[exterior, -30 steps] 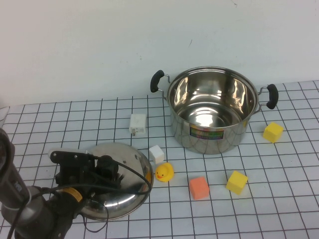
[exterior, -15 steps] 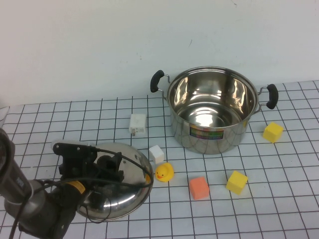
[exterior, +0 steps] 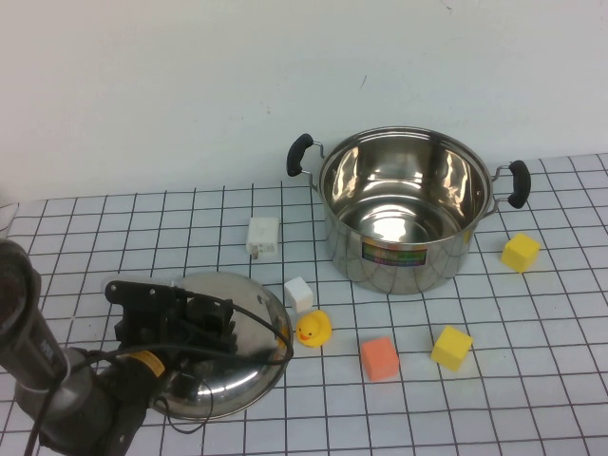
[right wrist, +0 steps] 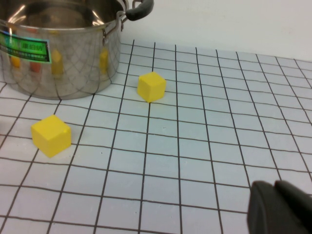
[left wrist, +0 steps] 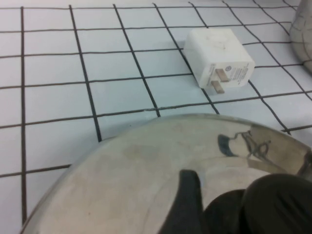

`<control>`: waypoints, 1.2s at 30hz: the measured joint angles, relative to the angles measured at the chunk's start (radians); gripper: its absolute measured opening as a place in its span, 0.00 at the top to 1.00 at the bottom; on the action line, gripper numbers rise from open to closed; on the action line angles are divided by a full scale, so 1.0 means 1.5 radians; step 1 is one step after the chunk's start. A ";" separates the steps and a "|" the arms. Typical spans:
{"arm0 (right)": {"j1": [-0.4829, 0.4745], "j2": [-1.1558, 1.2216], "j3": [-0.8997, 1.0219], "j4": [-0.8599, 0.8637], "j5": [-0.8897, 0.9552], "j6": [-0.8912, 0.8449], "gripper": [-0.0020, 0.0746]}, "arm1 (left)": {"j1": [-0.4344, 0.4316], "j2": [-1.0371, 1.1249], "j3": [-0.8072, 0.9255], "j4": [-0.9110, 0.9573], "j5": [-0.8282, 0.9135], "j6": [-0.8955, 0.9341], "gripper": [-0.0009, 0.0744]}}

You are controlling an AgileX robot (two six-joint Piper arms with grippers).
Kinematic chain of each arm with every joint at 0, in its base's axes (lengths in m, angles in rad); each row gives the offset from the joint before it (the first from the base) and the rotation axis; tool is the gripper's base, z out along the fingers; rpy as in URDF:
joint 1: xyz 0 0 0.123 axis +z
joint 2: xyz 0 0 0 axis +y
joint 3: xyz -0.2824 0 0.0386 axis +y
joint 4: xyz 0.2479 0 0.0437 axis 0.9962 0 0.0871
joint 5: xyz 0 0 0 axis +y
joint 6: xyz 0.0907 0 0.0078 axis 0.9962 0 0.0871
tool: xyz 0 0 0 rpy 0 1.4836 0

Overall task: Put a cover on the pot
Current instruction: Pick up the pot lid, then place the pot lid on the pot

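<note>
From the high view: left gripper [exterior: 195, 318] down over the domed steel lid [exterior: 237, 356] at the near left of the gridded table [exterior: 142, 223], at the knob; whether closed on it, cannot tell. Pot [exterior: 404, 209] well apart at the far right, upright, uncovered, nothing inside but reflections. Strewn between: white charger [exterior: 262, 235], white cube [exterior: 298, 293], rubber duck [exterior: 313, 329] just beside the lid's rim, orange cube [exterior: 379, 358], two yellow cubes [exterior: 451, 347] [exterior: 520, 252]. Right arm out of sight here. For a clean step, by judgement: squeeze the knob squarely, lift straight up so the rim clears the duck and white cube, carry level, lower centred on the pot's rim.

From the left wrist view: lid's polished dome [left wrist: 146, 180] filling the foreground, dark finger shapes [left wrist: 273, 204] and their reflection at the knob end, contact itself hidden. Charger [left wrist: 219, 63] lying just beyond the lid, prongs toward it.

From the right wrist view: right gripper [right wrist: 280, 207] a dark tip low over bare table near the right side, spread not discernible, nothing seen in it. Pot's labelled wall [right wrist: 58, 53] and one black handle [right wrist: 139, 7] beyond, two yellow cubes [right wrist: 151, 86] [right wrist: 50, 134] on the grid between.
</note>
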 joint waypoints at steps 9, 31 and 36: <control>0.000 0.000 0.000 0.000 0.000 0.000 0.96 | 0.000 0.001 -0.003 0.000 -0.006 0.001 0.57; 0.000 0.000 0.000 0.000 0.000 0.000 0.96 | 0.000 -0.316 0.018 -0.046 0.138 0.020 0.57; 0.000 0.000 0.000 0.000 0.000 0.000 0.96 | 0.000 -0.369 -0.087 0.068 0.319 -0.111 0.57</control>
